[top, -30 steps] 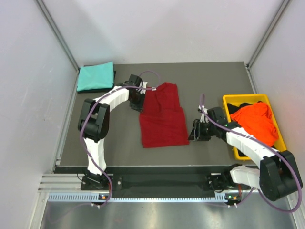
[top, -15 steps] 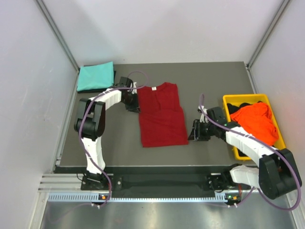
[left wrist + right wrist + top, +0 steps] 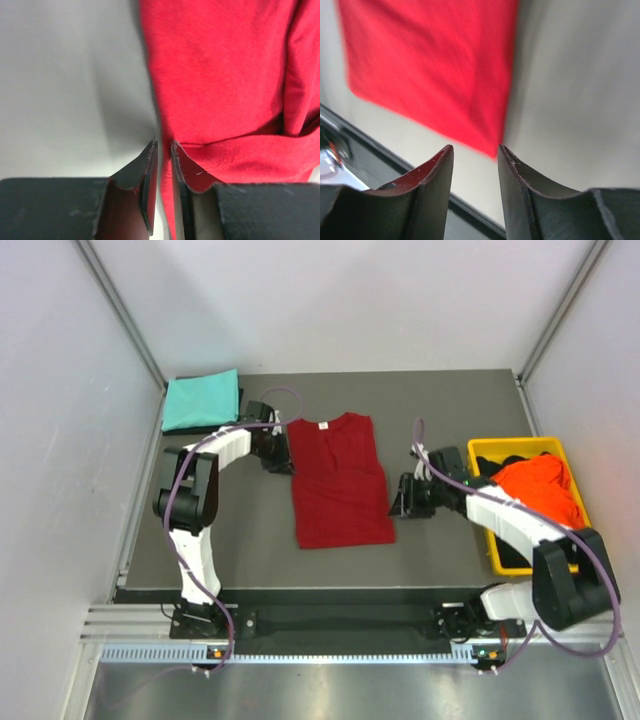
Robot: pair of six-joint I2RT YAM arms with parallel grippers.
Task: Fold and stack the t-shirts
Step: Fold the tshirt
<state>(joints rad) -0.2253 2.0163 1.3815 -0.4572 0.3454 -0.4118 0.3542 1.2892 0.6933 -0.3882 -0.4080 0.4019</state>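
Rightward, yellow bin (image 3: pixel 510 443) holds orange tee (image 3: pixel 540 490), black tee (image 3: pixel 495 465); left tool (image 3: pixel 163 145), right tool (image 3: pixel 475 150) parted.

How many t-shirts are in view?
4: a teal one folded at the back left corner, a dark red one flat in the middle, an orange one in the yellow bin, a black one beneath it. Others may be hidden.

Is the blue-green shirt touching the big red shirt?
Apart. The top view shows the teal shirt in the far left corner, with bare table between it and the red shirt.
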